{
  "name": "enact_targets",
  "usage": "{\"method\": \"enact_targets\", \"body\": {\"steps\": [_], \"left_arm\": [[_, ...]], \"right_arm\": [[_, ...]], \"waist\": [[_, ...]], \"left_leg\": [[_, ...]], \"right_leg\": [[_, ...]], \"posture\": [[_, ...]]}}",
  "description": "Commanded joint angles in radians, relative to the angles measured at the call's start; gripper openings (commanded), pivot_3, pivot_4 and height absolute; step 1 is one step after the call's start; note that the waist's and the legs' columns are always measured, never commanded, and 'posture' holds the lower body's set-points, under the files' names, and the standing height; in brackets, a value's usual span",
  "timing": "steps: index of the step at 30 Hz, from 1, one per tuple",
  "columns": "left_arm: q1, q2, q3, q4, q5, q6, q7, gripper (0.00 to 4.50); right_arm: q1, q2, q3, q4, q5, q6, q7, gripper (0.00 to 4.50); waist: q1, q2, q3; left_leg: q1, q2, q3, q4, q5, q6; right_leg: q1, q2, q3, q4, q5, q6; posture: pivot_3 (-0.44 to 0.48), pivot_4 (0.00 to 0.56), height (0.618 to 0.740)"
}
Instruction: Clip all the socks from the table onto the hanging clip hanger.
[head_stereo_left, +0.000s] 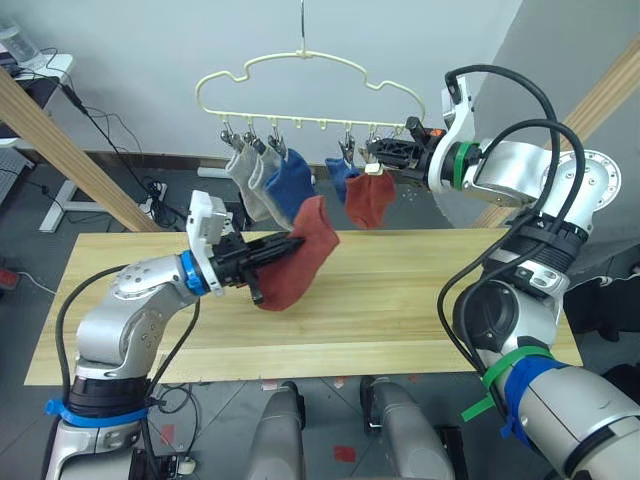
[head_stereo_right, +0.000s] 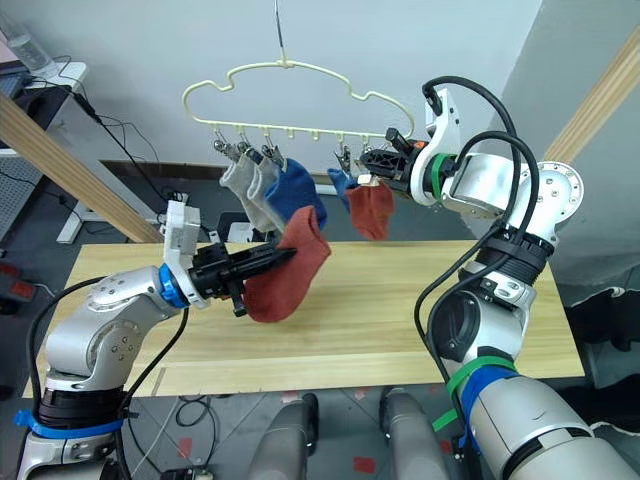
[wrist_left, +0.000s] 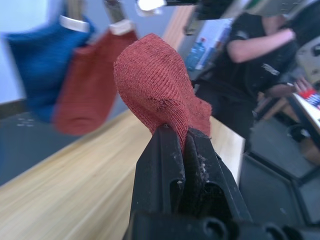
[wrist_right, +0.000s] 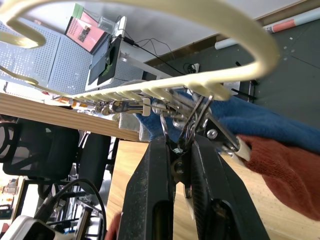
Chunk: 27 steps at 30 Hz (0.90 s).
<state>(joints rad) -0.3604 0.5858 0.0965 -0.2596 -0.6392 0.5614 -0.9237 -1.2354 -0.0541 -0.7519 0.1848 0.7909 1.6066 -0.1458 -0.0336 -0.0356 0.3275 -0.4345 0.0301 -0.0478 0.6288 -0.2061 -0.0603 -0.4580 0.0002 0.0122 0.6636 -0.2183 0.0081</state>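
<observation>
Above the desk, mid-air, the left claw is clamped on the last loose sock, a rust-red one. It's pinched partway along, w/ one part sticking up past the fingers and the rest drooping below them, clear of the desk top.

Progress: hanger already carries 5 socks. Two grey and one blue on the robot's-left group of clips, then another blue partly hidden behind a second rust-red toward the right end. Desk top shows no socks lying on it, so by my read it's 5 done, 1 left, and that one is already in hand.

Right claw is up at the hanger's right end, fingers closed on a metal clip just beside the hung rust-red sock. Looks like it's squeezing that clip to open it for the last sock, but can't confirm the clip mouth is open.

Sock look: soft ribbed knit, bunched and folded over at the grip, limp, edge a bit fuzzy. Will flop, so feeding an edge into the clip needs care.

Person in dark clothes sits in bkgd beyond the desk end.
</observation>
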Motion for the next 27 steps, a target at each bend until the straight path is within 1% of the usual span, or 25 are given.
{"method": "enact_targets", "body": {"steps": [1, 4, 6, 15, 27], "left_arm": [[-0.060, -0.036, -0.049, -0.032, 0.021, -0.029, 0.023, 0.02], [-0.080, -0.048, -0.077, -0.005, 0.066, -0.077, 0.017, 0.02], [-0.089, -0.055, -0.082, 0.008, 0.079, -0.097, 0.018, 0.02], [-0.119, -0.088, -0.095, 0.065, 0.105, -0.130, 0.015, 0.02], [-0.174, -0.120, -0.092, 0.144, 0.123, -0.170, 0.015, 0.02]], "right_arm": [[-0.008, 0.013, -0.001, -0.020, 0.063, 0.008, -0.011, 0.18], [-0.009, 0.021, -0.011, -0.019, 0.092, 0.008, -0.042, 0.18], [-0.006, 0.022, -0.010, -0.022, 0.112, 0.008, -0.061, 0.18], [-0.004, 0.027, -0.020, -0.015, 0.193, 0.008, -0.141, 0.18], [-0.003, 0.038, -0.021, -0.012, 0.239, 0.008, -0.190, 0.18]], "waist": [[0.001, 0.000, 0.000], [-0.003, 0.000, 0.000], [-0.004, 0.000, 0.000], [-0.004, 0.000, 0.000], [-0.006, 0.000, 0.000]], "left_leg": [[0.000, 0.000, 0.000, 0.000, 0.000, 0.000], [0.000, 0.000, 0.000, 0.000, 0.000, 0.000], [0.000, 0.000, 0.001, 0.000, 0.000, 0.000], [0.000, 0.000, 0.001, 0.000, 0.000, 0.000], [0.000, 0.000, 0.001, 0.000, 0.000, 0.000]], "right_leg": [[0.000, 0.000, 0.000, 0.000, 0.000, 0.000], [0.000, 0.000, 0.000, 0.000, 0.000, 0.000], [0.000, 0.000, 0.001, 0.000, 0.002, -0.003], [0.000, 0.000, 0.001, 0.000, 0.002, -0.003], [0.000, 0.000, 0.001, 0.000, 0.002, -0.003]], "posture": [[-0.006, 0.301, 0.740], [-0.011, 0.299, 0.740], [-0.012, 0.298, 0.740], [-0.016, 0.303, 0.740], [-0.020, 0.306, 0.740]]}}
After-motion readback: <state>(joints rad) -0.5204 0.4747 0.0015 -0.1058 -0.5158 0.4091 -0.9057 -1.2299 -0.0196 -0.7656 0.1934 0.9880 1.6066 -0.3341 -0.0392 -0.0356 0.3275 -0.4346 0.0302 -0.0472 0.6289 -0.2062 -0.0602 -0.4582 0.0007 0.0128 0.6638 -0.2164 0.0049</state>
